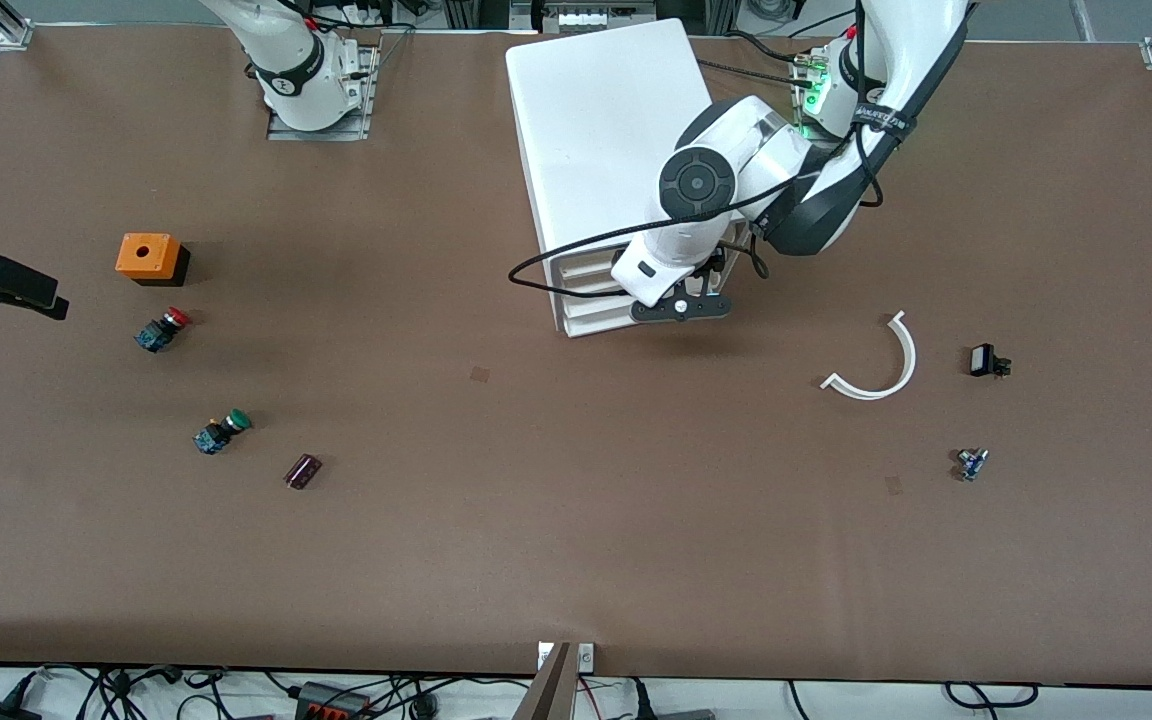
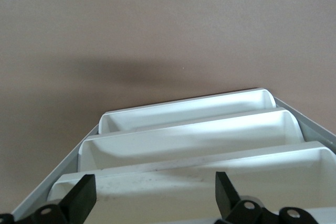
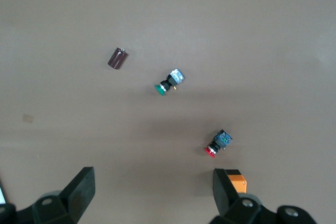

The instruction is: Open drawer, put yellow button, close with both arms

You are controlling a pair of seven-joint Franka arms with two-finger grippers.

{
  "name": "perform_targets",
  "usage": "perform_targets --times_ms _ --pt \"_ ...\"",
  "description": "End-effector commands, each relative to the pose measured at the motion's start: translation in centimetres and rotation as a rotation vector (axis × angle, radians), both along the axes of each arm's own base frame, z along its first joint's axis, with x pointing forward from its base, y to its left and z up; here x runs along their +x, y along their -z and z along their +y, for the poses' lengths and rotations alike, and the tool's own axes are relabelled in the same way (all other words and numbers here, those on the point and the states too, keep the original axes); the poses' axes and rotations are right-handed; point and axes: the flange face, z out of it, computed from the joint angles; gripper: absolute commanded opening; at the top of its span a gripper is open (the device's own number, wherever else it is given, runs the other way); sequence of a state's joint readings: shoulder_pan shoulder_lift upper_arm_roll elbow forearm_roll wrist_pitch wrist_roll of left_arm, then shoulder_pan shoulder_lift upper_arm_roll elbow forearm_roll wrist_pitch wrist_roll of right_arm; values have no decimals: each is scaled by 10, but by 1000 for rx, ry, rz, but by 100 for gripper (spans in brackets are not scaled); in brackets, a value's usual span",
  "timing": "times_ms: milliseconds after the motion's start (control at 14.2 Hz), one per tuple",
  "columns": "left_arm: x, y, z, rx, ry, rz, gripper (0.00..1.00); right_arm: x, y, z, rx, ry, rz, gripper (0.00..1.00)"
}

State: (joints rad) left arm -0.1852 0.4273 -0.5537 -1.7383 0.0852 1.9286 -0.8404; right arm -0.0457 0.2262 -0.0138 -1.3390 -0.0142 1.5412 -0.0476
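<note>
The white cabinet (image 1: 596,120) stands toward the robots' side of the table, its drawers all pushed in. The uppermost drawer (image 1: 581,262) faces the front camera. My left gripper (image 1: 683,307) hangs open just in front of the drawer fronts, and holds nothing. In the left wrist view it (image 2: 153,179) straddles the closest drawer lip (image 2: 157,195), with two lower lips past it. My right gripper (image 3: 152,174) is open and empty high over the table beside the orange box (image 3: 237,181); it shows at the left edge of the front view. The orange box is the yellow button.
Toward the right arm's end lie an orange-topped black box (image 1: 147,258), a red-capped button (image 1: 162,329), a green-capped button (image 1: 222,432) and a dark cylinder (image 1: 303,471). Toward the left arm's end lie a white curved strip (image 1: 881,368), a small black part (image 1: 988,361) and a small blue part (image 1: 972,463).
</note>
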Motion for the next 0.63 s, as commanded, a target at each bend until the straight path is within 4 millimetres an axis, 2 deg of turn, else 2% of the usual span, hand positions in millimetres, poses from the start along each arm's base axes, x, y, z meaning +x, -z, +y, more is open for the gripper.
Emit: perform_targets --times_ms 0,140,351,561 --pt "-2 -9 10 3 -6 -15 100 -29 3 3 -16 -6 -8 100" --pt "13 -17 24 -2 -31 -35 100 -45 8 4 -16 -2 -6 100" --pt "49 -47 57 -23 -103 -92 100 -66 22 4 -15 30 23 100" --pt "82 -76 117 -24 -75 -106 100 -69 18 3 -23 13 -5 100"
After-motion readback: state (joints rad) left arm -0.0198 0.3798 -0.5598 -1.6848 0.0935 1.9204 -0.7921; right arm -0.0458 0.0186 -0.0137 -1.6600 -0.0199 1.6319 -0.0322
